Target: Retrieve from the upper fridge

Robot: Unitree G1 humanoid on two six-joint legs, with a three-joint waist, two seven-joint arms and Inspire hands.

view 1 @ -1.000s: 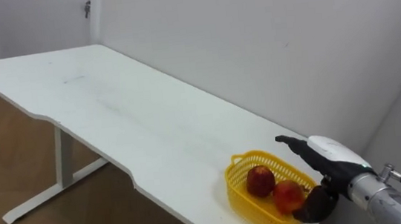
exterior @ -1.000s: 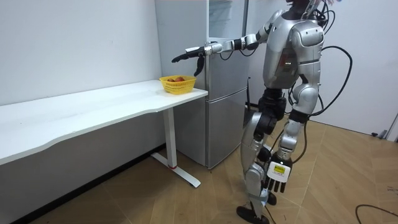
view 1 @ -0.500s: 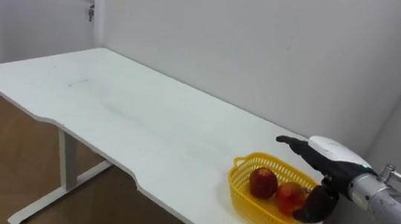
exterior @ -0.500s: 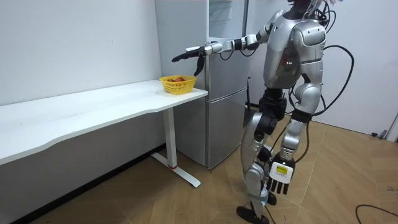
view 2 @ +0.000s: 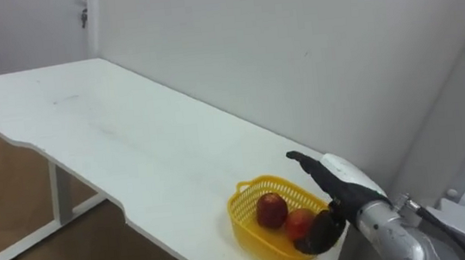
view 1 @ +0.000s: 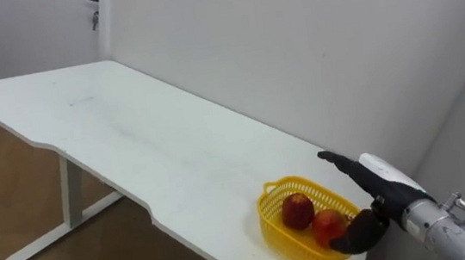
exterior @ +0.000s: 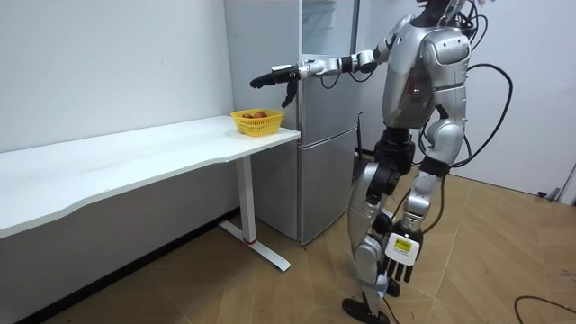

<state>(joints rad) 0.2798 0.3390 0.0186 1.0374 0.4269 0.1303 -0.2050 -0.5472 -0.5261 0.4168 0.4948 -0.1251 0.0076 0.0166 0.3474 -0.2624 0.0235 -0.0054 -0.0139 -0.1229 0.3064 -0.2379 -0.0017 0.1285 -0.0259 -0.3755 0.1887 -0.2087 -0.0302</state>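
Facing a white table (view 1: 131,149) set along a pale wall (view 1: 293,46), standing on a wooden floor (exterior: 225,288). Hanging the left hand (exterior: 399,263) low beside the leg, fingers relaxed and pointing down, carrying nothing. Stretching the right hand (view 1: 377,184) out level over the table's near end, fingers straight, thumb drooping, gripping nothing. Hovering it just above the right rim of a yellow basket (view 1: 270,221). Seeing two red fruits (view 1: 296,211) lying side by side inside that basket. Finding the silver fridge (exterior: 324,162) just beyond the table's end, the outstretched arm crossing its upper part in the room view; not telling whether its door is ajar.
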